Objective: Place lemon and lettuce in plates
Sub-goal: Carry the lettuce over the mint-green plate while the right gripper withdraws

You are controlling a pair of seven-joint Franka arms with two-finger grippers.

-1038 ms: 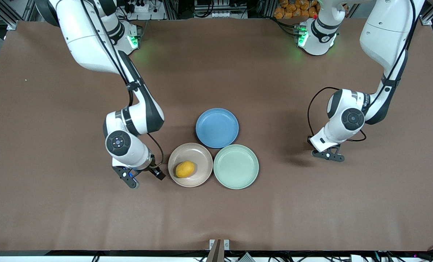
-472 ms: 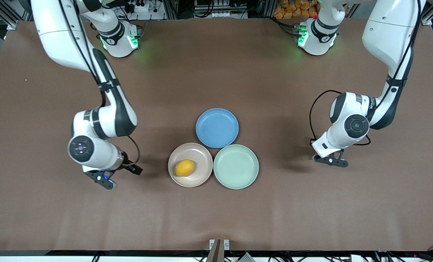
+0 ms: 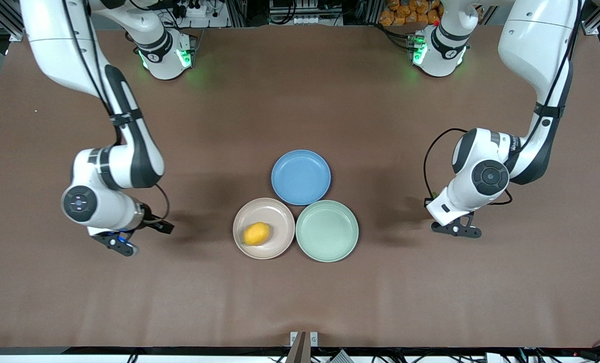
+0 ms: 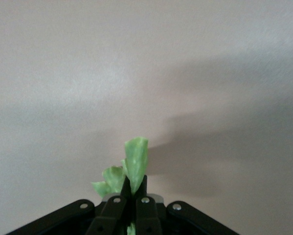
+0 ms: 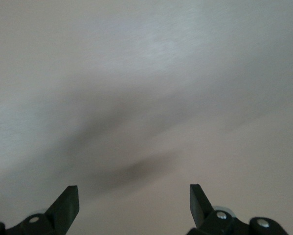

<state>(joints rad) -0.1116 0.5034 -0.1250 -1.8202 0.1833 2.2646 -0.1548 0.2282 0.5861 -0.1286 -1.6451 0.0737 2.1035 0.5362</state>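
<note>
Lemon (image 3: 256, 234) lying in the pinkish-beige plate (image 3: 263, 206), toward that plate's nearer part and its right-arm side. Mint green plate (image 3: 327, 254) just beside it, toward the left arm's end of the bench (image 3: 300, 302), rims touching or almost so, nothing in it. Blue plate (image 3: 301, 177) farther from the front camera than both, nestled between them, likewise bare.

Left end effector (image 4: 131, 188) up over bare bench, well apart from the mint green plate, toward the left arm's end. Fingers (image 4: 141, 185) pinched narrow on the lettuce (image 4: 135, 161); pale green ragged leaf sticking out past the fingertips, a smaller lobe showing beside one finger. Lettuce mostly hidden in the front view under the left wrist; only the wrist view shows it clearly.

Right end effector (image 5: 134, 203) over bare bench toward the right arm's end, well apart from the pinkish-beige plate. Fingers (image 5: 68, 201) spread wide, nothing between them, only brown bench and shadow below. In the front view, seen as a dark bracket (image 3: 116, 243) under the white wrist, with a cable looping beside it.

Both arms bent down from bases at the top of the front view, green lights glowing at each base.
</note>
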